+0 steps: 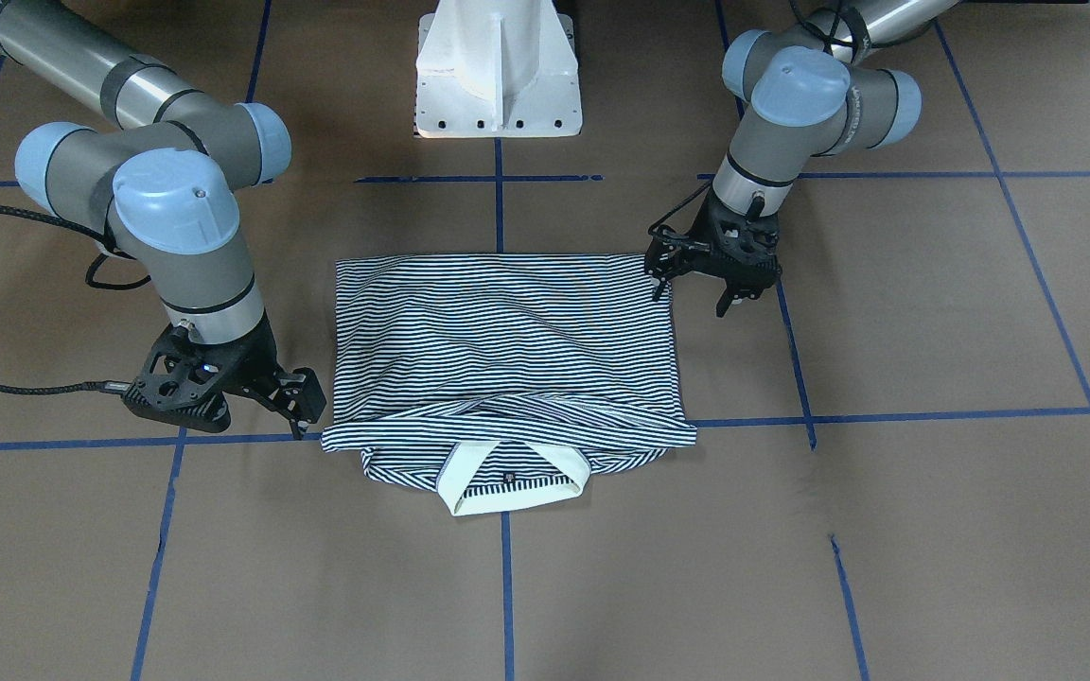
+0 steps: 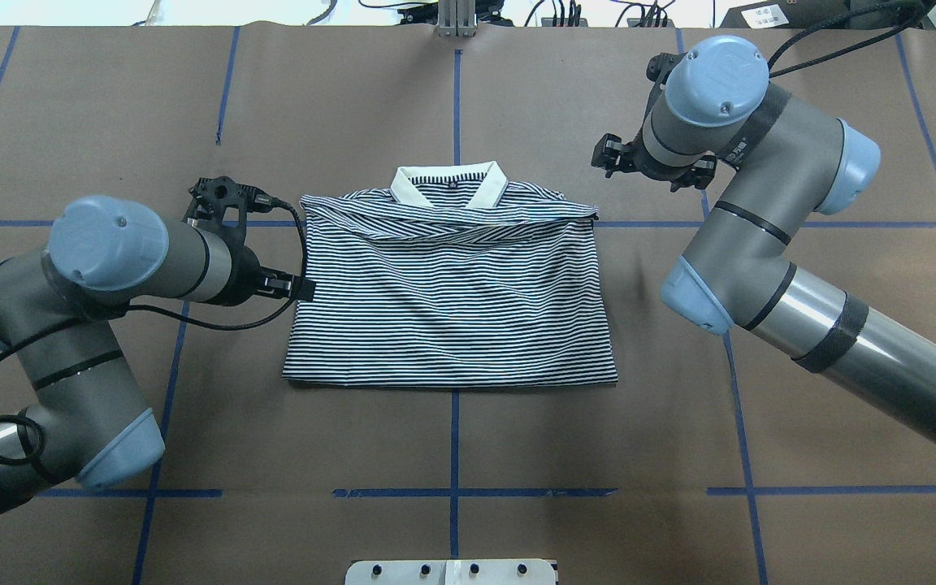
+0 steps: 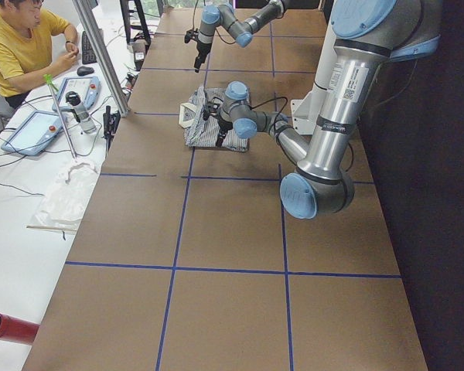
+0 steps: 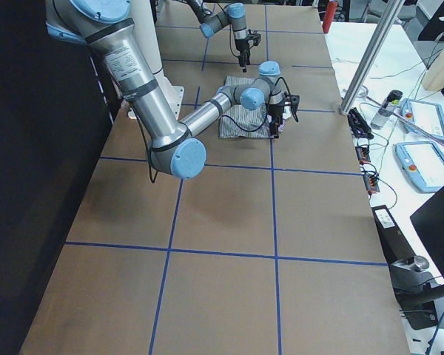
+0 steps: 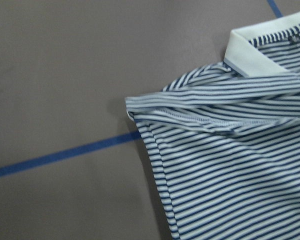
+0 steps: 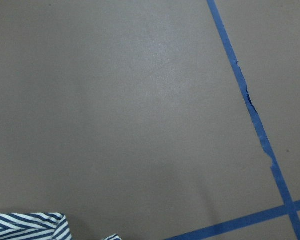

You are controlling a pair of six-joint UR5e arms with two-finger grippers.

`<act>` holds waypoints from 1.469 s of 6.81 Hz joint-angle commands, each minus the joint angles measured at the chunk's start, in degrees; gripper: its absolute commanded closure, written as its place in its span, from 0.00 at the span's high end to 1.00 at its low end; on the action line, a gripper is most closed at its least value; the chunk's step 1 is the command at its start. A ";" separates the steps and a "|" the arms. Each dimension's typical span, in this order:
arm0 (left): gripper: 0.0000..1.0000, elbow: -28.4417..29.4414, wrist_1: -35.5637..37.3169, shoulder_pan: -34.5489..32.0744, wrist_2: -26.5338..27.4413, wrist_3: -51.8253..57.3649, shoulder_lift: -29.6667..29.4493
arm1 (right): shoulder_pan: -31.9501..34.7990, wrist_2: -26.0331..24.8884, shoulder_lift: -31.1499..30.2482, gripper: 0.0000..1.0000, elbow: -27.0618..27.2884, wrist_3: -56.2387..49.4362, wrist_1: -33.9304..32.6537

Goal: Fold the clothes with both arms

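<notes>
The striped polo shirt lies flat on the brown table, folded into a rough rectangle. Its cream collar is on the side far from the robot. It also shows in the overhead view. My left gripper hovers just off the shirt's near left corner, open and empty. The left wrist view shows the shirt's far left shoulder fold. My right gripper hangs beside the shirt's far right corner, open and empty. The right wrist view shows only a corner of the shirt.
The white pedestal base stands at the robot's side of the table. Blue tape lines grid the brown surface. An operator sits at a side table with control pendants beyond the far edge.
</notes>
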 commanded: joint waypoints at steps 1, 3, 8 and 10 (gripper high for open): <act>0.59 -0.30 -4.03 4.67 3.28 -9.00 3.51 | 0.05 -0.01 -0.56 1.00 0.82 0.23 0.01; 0.59 -0.56 -4.04 6.95 4.16 -9.47 3.52 | 0.05 -0.10 -2.40 1.00 3.10 0.50 -0.08; 0.06 -0.56 -3.95 9.24 4.52 -10.26 3.61 | 0.05 -0.10 -2.94 1.00 3.11 0.59 -0.08; 0.00 -2.48 -3.60 9.16 4.43 -9.47 3.96 | 0.05 -0.10 -3.20 1.00 3.11 0.59 -0.08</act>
